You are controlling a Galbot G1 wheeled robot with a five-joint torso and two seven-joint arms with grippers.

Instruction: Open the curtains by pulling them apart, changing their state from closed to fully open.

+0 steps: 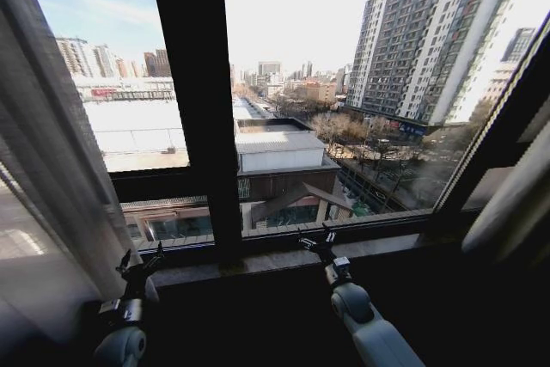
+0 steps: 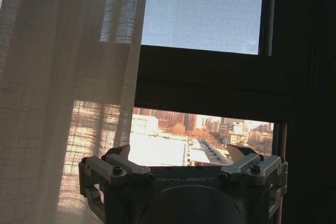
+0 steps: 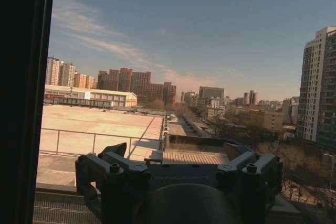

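Head view: left gripper (image 1: pixel 141 261) agape, empty, just beside curtain (image 1: pixel 51 161); right gripper (image 1: pixel 316 241) agape, empty, near sill (image 1: pixel 258 259).

Window: you face a large pane (image 1: pixel 344 83) split by black frame bars (image 1: pixel 193 83).
Sill: a dark ledge (image 1: pixel 284 257) runs below the glass.
Outside: tall apartment towers (image 1: pixel 430 32), a low flat roof (image 1: pixel 137 126), bare trees.
Light: bright daylight, dim interior.

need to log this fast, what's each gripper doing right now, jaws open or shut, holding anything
Left gripper: jaws open, holding nothing, beside the left curtain.
Right gripper: jaws open, holding nothing, at the window sill.
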